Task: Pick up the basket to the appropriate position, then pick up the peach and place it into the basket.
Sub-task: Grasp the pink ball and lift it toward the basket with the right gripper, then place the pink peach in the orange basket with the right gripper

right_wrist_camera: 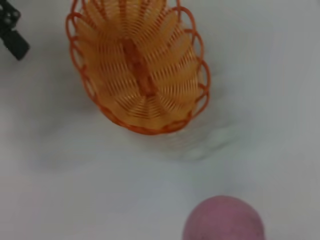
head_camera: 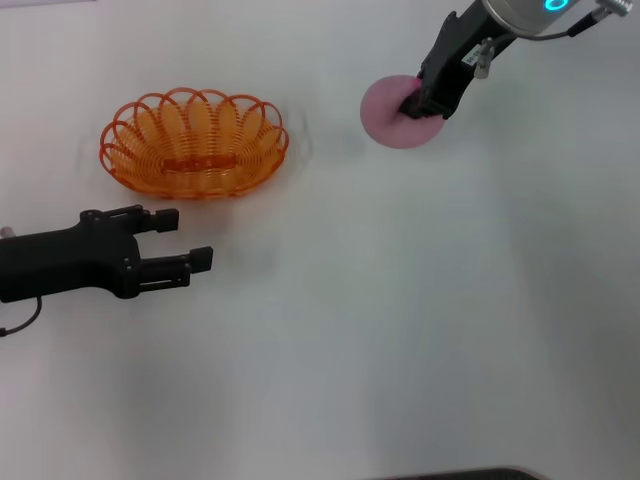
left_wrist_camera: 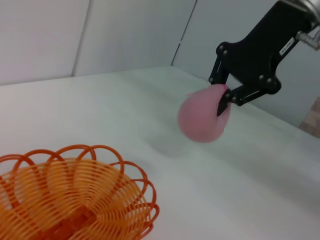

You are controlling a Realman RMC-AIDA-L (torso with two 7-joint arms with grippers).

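White table [head_camera: 400,330] | basket [head_camera: 193,143] resting | right gripper [head_camera: 425,104] holds peach [head_camera: 392,115]

The basket [head_camera: 194,143] sits on the table [head_camera: 400,320] toward the robot's left, with nothing in it. The peach [head_camera: 392,118] is well apart to its right, held in the right gripper [head_camera: 420,103] and apparently lifted clear of the surface. The left gripper [head_camera: 175,240] lies just in front of the basket, not touching it.
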